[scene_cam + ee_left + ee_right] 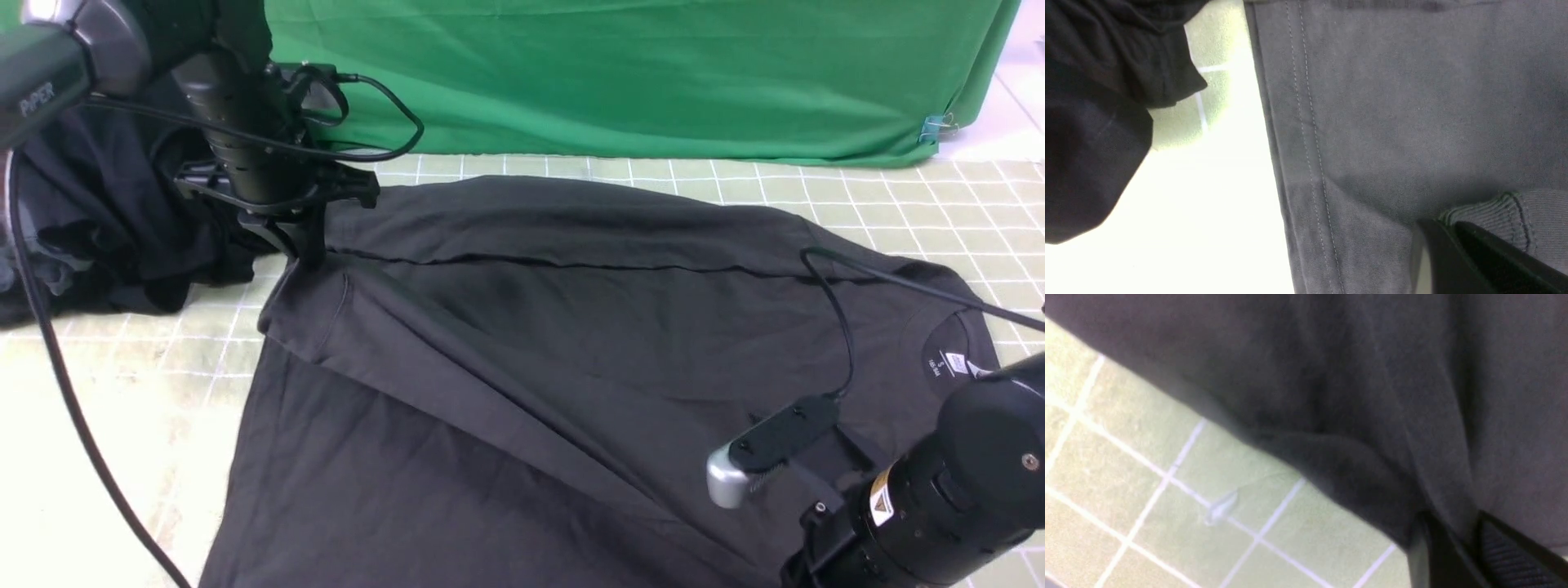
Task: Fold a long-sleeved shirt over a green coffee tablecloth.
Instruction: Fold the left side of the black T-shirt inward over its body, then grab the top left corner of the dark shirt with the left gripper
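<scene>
The charcoal long-sleeved shirt (pixel 571 327) lies spread on the pale green grid tablecloth (pixel 122 384), its neck with the white tag (pixel 951 362) at the right. One sleeve runs slantwise across the body up to the far left. There my left gripper (pixel 309 255) is shut on the ribbed cuff (pixel 1494 212), fingertips (pixel 1437 245) clamping it. My right gripper (pixel 1453 535) is starting to open on a fold of the shirt (pixel 1372 375) at its near edge above the tablecloth (pixel 1147 498). In the front view its fingertips are hidden below the wrist (pixel 939 490).
A blacker pile of mixed garments (pixel 106 212) lies at the far left, close beside my left gripper. A plain bright green drape (pixel 637 73) hangs behind the table, with a clip (pixel 935 126) at its right. Black cables (pixel 841 327) cross over the shirt.
</scene>
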You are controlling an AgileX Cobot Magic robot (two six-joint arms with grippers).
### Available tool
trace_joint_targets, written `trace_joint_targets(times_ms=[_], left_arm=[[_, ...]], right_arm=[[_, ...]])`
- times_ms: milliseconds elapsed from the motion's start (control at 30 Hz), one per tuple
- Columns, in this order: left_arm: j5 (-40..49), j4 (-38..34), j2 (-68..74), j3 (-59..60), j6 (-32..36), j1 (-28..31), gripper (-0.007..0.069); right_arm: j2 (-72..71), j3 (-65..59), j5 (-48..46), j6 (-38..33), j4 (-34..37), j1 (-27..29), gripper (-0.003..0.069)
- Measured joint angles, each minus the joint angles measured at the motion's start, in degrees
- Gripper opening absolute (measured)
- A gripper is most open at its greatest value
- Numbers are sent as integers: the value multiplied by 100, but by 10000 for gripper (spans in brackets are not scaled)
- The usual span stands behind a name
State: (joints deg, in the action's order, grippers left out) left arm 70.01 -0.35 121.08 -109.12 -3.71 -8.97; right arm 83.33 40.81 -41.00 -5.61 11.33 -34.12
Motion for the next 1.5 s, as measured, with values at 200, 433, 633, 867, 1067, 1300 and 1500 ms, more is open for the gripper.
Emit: trace_joint_targets(times_ms=[200,433,633,867,1067,1300,1500], left_arm=[[-4,111,2,330,-43,0,12],[-101,239,7,349,18,6,20],[-74,451,7,349,47,6,151],[-526,559,7,349,-475,19,447],[-1606,389,141,349,-790,187,522],[-2331,-1,615,349,-1083,281,527],[-2846,-206,912,349,-2017,283,527]], right_arm=[[0,-11,-60,12,0,0,262],[-108,-11,-136,38,0,0,424],[-839,200,-278,137,-6,0,435],[-1688,605,-355,184,-16,0,437],[-1767,860,-441,184,-29,0,439],[-1767,866,-422,184,-44,0,439],[-1767,866,-422,184,-51,0,439]])
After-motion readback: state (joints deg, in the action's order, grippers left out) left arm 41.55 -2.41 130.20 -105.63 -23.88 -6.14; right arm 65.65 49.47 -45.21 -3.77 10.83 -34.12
